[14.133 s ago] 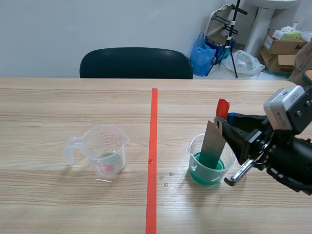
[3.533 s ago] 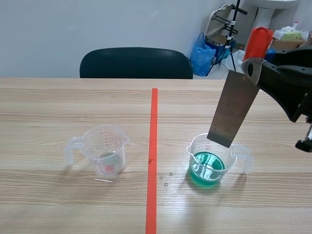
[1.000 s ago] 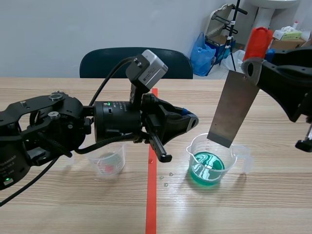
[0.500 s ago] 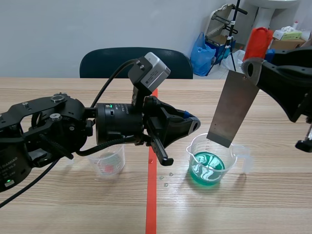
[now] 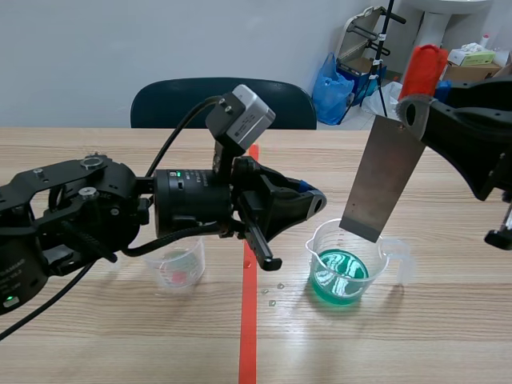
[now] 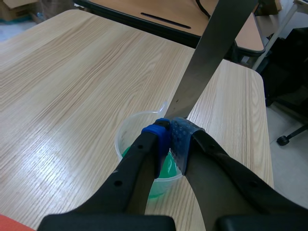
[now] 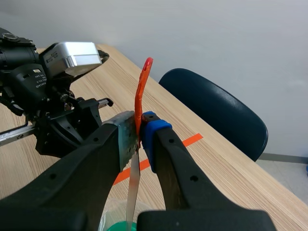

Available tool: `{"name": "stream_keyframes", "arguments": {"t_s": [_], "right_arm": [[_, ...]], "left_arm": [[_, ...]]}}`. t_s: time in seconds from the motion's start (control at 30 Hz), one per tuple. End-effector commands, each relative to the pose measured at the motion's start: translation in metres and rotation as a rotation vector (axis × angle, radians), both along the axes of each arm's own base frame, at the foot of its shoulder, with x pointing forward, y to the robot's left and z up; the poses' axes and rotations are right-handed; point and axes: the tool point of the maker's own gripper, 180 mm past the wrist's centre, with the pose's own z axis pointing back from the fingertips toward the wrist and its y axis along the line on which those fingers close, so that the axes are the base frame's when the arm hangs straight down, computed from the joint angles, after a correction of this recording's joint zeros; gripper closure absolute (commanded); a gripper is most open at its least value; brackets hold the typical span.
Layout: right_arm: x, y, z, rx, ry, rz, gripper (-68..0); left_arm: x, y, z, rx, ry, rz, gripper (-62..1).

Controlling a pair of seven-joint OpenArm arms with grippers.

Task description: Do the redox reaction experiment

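A clear beaker of green liquid (image 5: 342, 268) stands right of the red tape line. Above it hangs a grey metal strip (image 5: 382, 180) with a red handle (image 5: 422, 68), its lower edge just over the beaker's rim; my right gripper (image 5: 418, 106) is shut on the strip's top. In the right wrist view the strip (image 7: 133, 185) and its red handle (image 7: 143, 82) sit between the fingers of the right gripper (image 7: 139, 127). My left gripper (image 5: 309, 200) is shut and empty, its tips beside the strip's lower end. In the left wrist view the left gripper (image 6: 168, 134) points over the beaker (image 6: 129, 135) toward the strip (image 6: 211, 53).
A second clear measuring beaker (image 5: 180, 264) with a little reddish residue stands left of the tape line (image 5: 249, 336), partly hidden behind the left arm. A dark chair (image 5: 184, 100) is at the table's far edge. A few drops lie near the tape.
The left arm has come in from the left to beside the green beaker. The right arm and the strip have risen out of the green liquid.
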Motion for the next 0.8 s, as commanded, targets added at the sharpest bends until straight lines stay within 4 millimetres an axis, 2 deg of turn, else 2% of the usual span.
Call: {"name": "stream_keyframes", "arguments": {"t_s": [0.0, 0.17, 0.3, 0.53, 0.63, 0.77], "right_arm": [[0.001, 0.001, 0.014, 0.023, -0.037, 0.004, -2.0], [0.001, 0.001, 0.014, 0.023, -0.037, 0.004, -2.0], [0.001, 0.001, 0.014, 0.023, -0.037, 0.004, -2.0], [0.001, 0.001, 0.014, 0.023, -0.037, 0.004, -2.0], [0.001, 0.001, 0.014, 0.023, -0.037, 0.004, -2.0], [0.001, 0.001, 0.014, 0.022, -0.037, 0.004, -2.0]], "left_arm": [[0.004, 0.018, -0.001, -0.002, -0.001, 0.036, -2.3], [0.014, 0.087, -0.010, -0.009, 0.001, 0.202, -2.3], [0.002, 0.148, -0.012, 0.008, 0.002, 0.315, -2.4], [-0.049, 0.231, -0.023, 0.071, 0.010, 0.465, -2.6], [-0.077, 0.256, -0.024, 0.088, -0.001, 0.510, -2.6], [-0.121, 0.280, -0.024, 0.119, -0.005, 0.541, -2.7]]}}
